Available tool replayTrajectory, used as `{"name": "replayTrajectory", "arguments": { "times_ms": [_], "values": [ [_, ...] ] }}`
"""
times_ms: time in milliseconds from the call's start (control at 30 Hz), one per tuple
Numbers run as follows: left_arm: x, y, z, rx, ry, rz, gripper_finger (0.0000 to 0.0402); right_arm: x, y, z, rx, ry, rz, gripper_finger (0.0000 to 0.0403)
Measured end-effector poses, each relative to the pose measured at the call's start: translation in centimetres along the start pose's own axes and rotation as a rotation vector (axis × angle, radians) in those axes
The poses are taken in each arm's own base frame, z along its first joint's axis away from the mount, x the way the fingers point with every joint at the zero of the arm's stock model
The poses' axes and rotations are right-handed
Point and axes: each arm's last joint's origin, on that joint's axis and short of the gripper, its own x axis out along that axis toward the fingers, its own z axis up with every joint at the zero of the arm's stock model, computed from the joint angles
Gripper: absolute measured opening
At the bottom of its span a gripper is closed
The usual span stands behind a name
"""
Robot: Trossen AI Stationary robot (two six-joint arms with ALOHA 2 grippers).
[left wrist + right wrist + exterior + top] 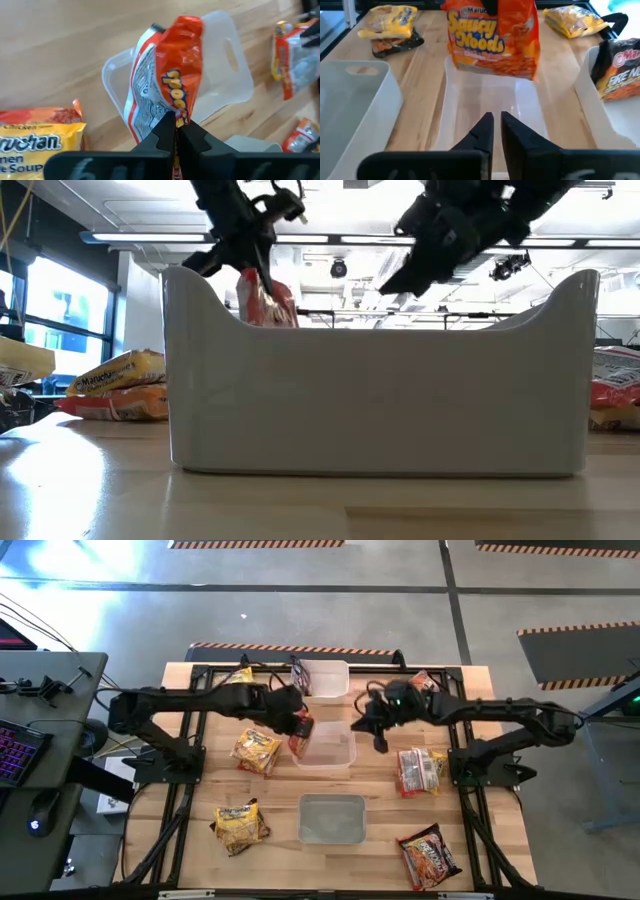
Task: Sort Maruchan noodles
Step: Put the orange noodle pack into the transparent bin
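My left gripper (300, 726) is shut on an orange-red Maruchan packet (492, 40), which hangs over the left end of the middle clear tub (335, 755). My right gripper (494, 125) hovers shut and empty at that tub's right end, pointing toward the packet. The far tub (330, 680) holds a dark packet (620, 70) that leans against its wall. Yellow packets (256, 750) (238, 823) lie flat on the table's left side, and red ones (420, 770) (430, 852) lie on its right. My left gripper pinches the orange-red packet's end edge (176, 102) between its two fingers. They come from above, slanting down. The packet hangs below them, printed face toward the table's right, above the middle tub; its lower end looks clear of the tub floor.
A third, empty tub (332, 818) stands at the near middle and fills the low view. More packets lie at the far corners (238, 675) (420, 680). Bare wood lies between the tubs and the packets on either side.
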Motion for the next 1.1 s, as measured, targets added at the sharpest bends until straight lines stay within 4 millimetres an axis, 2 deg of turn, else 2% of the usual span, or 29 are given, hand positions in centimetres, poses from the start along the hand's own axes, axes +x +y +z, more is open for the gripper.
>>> {"name": "replayTrajectory", "arguments": {
  "times_ms": [133,267,400,567,733,933,1100],
  "values": [
    [1.2,-0.2,-0.3,-0.034,0.013,0.030,0.0000,0.9,1.3,-1.8,-0.023,-0.020,-0.017,0.0003],
    [1.3,-0.3,-0.2,-0.046,-0.029,0.045,0.0000,1.1,2.0,-1.8,-0.011,-0.019,0.006,0.0004],
    [1.3,-0.5,-0.5,-0.067,-0.028,0.045,0.0000,2.4,2.4,-1.7,-0.014,-0.060,0.024,0.0001],
    [1.2,-0.9,-1.6,-0.061,0.016,0.037,0.0000,5.2,2.0,-1.4,0.031,-0.044,0.003,0.0000],
    [1.2,-0.9,-2.3,-0.046,0.062,0.053,0.0000,8.3,1.0,0.1,0.053,-0.046,-0.053,0.0000],
    [1.2,-0.3,-1.6,-0.010,0.065,0.079,0.0000,11.9,0.1,1.2,0.056,-0.026,-0.046,0.0000],
    [1.2,-0.1,-1.3,0.002,0.059,0.082,0.0000,13.8,-0.2,1.0,0.061,0.005,-0.042,0.0000]
  ]
}}
